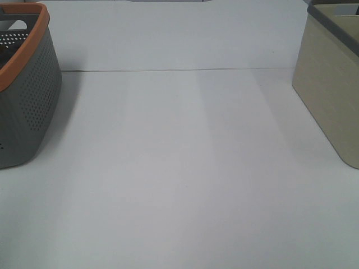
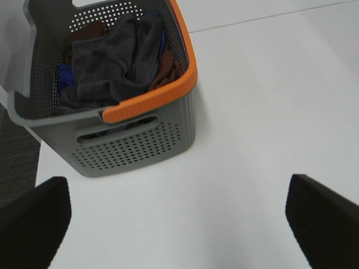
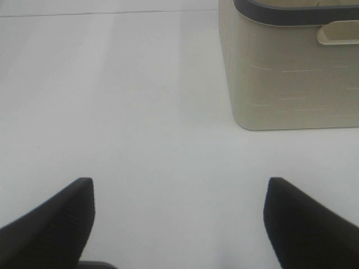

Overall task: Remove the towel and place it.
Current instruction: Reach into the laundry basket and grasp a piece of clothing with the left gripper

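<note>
Charcoal towel (image 2: 115, 59) lies crumpled over other cloths (image 2: 167, 70), apparently, inside the orange-rimmed grey basket (image 2: 134, 148). Left gripper (image 2: 178, 216) and right gripper (image 3: 179, 216) gape empty. Removal not begun; next, the left likely reaches in, pinching a fold.

Table (image 1: 179, 179): open white surface across the middle and near side, wide passage between two obstacles. Far left: grey perforated basket (image 1: 33, 95), orange rim, open top. Far right: beige bin (image 1: 331, 95), dark rim, solid walls.
</note>
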`<move>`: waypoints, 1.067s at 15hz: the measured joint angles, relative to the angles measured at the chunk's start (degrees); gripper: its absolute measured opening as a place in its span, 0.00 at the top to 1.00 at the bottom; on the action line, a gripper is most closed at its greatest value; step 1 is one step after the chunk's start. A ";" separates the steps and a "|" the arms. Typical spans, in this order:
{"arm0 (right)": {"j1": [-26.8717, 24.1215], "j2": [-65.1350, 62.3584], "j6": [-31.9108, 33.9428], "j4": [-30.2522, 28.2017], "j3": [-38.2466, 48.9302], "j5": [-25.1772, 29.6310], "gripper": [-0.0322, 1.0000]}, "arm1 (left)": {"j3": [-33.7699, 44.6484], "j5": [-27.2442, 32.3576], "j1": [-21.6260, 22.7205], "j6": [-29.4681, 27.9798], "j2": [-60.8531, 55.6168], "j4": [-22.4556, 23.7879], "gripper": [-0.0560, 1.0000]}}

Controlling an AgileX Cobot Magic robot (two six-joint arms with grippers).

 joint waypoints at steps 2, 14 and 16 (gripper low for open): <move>0.00 0.00 0.00 0.00 0.00 0.00 0.19 | -10.03 1.95 0.00 4.53 10.66 -0.11 0.01; 0.00 0.00 0.00 0.00 0.00 0.00 0.19 | -41.83 4.58 1.49 35.92 59.47 -4.53 0.01; 0.00 0.00 0.00 0.00 0.00 0.00 0.19 | -46.01 4.58 5.10 40.22 65.15 -4.47 0.01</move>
